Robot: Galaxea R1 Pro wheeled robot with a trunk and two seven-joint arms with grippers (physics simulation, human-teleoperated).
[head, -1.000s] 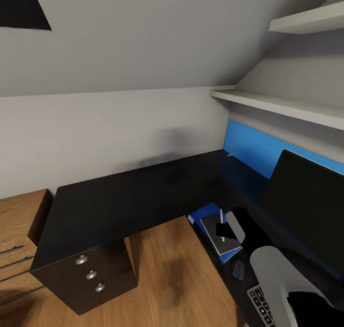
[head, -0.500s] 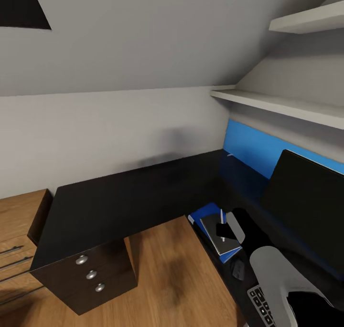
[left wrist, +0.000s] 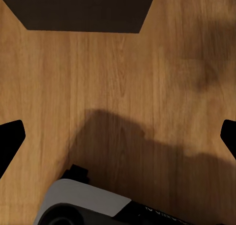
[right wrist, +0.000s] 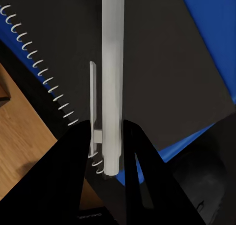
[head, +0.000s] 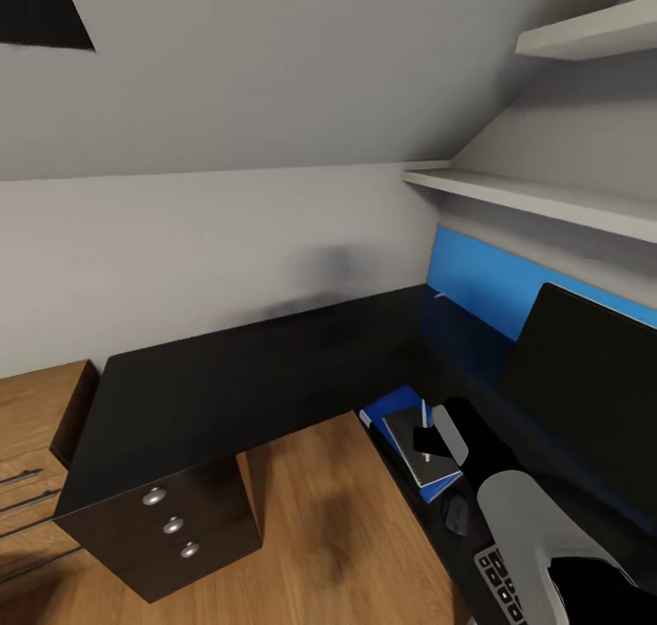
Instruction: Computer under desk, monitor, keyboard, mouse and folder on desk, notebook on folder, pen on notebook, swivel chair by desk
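Observation:
The black L-shaped desk (head: 228,379) has its drawer unit (head: 173,523) at the near left. On its right wing lies the blue folder (head: 391,410) with the notebook (head: 422,459) stacked on it. My right gripper (head: 429,439) is shut on the white pen (head: 425,414) just over the notebook. In the right wrist view the pen (right wrist: 112,72) runs between my dark fingers (right wrist: 73,176) above the spiral-bound notebook (right wrist: 167,72) and folder (right wrist: 211,13). The monitor (head: 593,397), mouse (head: 454,514) and keyboard (head: 500,575) are on the desk. My left gripper (left wrist: 118,136) hangs open over the floor.
A light wooden low cabinet (head: 36,424) stands left of the desk. White shelves (head: 538,201) and a blue wall panel (head: 474,283) are above the right wing. Wooden floor (head: 319,515) lies in the desk's inner corner. A sloped ceiling is overhead.
The head view has shifted very slightly. The right gripper and the pen have stayed over the notebook.

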